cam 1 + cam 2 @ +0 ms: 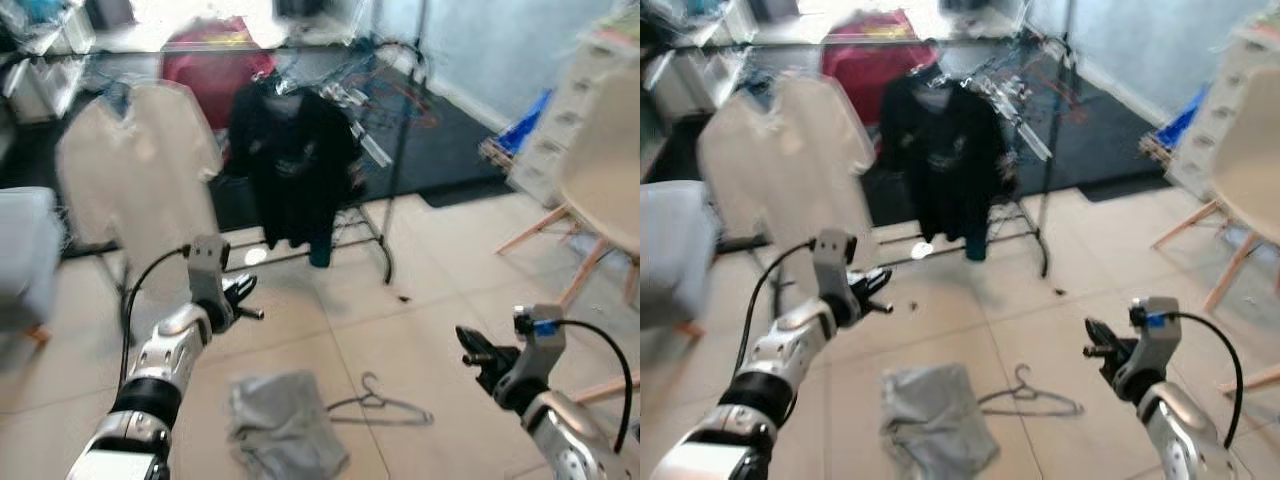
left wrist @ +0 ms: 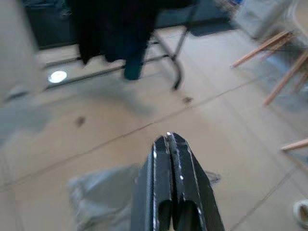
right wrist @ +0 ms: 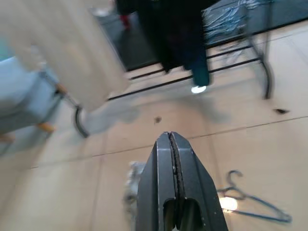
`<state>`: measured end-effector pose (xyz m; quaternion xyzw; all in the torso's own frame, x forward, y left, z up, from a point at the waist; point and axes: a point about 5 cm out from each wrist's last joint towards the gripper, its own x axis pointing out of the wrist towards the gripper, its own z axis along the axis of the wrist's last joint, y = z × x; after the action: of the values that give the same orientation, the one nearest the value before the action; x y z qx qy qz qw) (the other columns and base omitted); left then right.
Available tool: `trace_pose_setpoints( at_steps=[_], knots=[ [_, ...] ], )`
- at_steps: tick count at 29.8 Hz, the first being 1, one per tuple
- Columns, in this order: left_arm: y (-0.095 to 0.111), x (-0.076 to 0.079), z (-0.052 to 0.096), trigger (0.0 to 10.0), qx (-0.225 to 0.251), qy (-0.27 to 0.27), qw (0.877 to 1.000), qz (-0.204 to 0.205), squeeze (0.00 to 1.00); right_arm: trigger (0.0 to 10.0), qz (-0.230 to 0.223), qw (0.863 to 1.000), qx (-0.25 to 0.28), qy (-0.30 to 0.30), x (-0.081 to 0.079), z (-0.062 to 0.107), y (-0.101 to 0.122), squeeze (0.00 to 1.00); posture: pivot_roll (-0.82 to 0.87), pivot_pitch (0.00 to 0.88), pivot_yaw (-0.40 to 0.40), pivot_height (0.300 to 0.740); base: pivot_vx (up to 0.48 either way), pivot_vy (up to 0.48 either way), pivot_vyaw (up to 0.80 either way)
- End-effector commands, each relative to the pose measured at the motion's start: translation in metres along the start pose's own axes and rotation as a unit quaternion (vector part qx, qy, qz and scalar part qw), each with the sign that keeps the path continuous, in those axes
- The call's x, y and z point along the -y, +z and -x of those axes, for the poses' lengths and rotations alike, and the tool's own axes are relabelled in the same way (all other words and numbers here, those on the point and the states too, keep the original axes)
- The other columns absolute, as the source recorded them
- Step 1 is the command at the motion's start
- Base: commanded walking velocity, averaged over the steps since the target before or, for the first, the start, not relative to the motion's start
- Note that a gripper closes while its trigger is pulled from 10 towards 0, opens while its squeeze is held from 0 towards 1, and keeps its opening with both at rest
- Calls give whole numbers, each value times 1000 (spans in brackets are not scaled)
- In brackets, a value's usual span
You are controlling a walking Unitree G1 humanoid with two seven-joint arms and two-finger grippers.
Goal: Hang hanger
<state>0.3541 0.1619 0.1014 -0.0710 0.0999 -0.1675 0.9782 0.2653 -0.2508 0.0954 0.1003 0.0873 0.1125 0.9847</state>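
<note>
hanger [image 1: 385,405] lies on floor [image 1: 440,300] beside grey cloth [image 1: 285,425]; left gripper [image 1: 248,298] and right gripper [image 1: 472,350] raised, jaws pressed together, holding nothing

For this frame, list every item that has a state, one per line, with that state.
hanger: lying flat on the floor tiles, empty, not held
grey garment: crumpled on the floor beside the hanger
black shirt: hanging on the rack
cream shirt: hanging on the rack
clothes rack: standing upright
left pincer: shut, empty, raised above the floor
right pincer: shut, empty, raised above the floor
</note>
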Motion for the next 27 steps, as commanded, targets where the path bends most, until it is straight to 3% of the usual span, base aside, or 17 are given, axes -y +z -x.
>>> trace_pose_setpoints(
  at_steps=[1, 9, 20, 27],
  knots=[
    [11, 4, -2, 10000, 28, -9, 999, -22, 0, 10000, 5, 1000, 1, 1, 0, 4, -2, 0, -94, 107, -7, 740, 0, 0, 769],
    [18, 5, -4, 10000, 40, -10, 998, -40, 0, 10000, 8, 1000, 2, 8, 1, 4, -3, 0, -94, 106, -5, 740, 0, 0, 768],
    [5, 2, -1, 10000, 29, 12, 998, -53, 0, 10000, 3, 1000, -11, 11, -1, 6, -15, 0, -96, 103, -6, 740, 0, 0, 767],
    [13, -1, -2, 10000, 44, 19, 997, -54, 0, 10000, 6, 1000, -11, 14, 0, 6, -15, 0, -95, 96, -1, 740, 0, 0, 764]
  ],
)
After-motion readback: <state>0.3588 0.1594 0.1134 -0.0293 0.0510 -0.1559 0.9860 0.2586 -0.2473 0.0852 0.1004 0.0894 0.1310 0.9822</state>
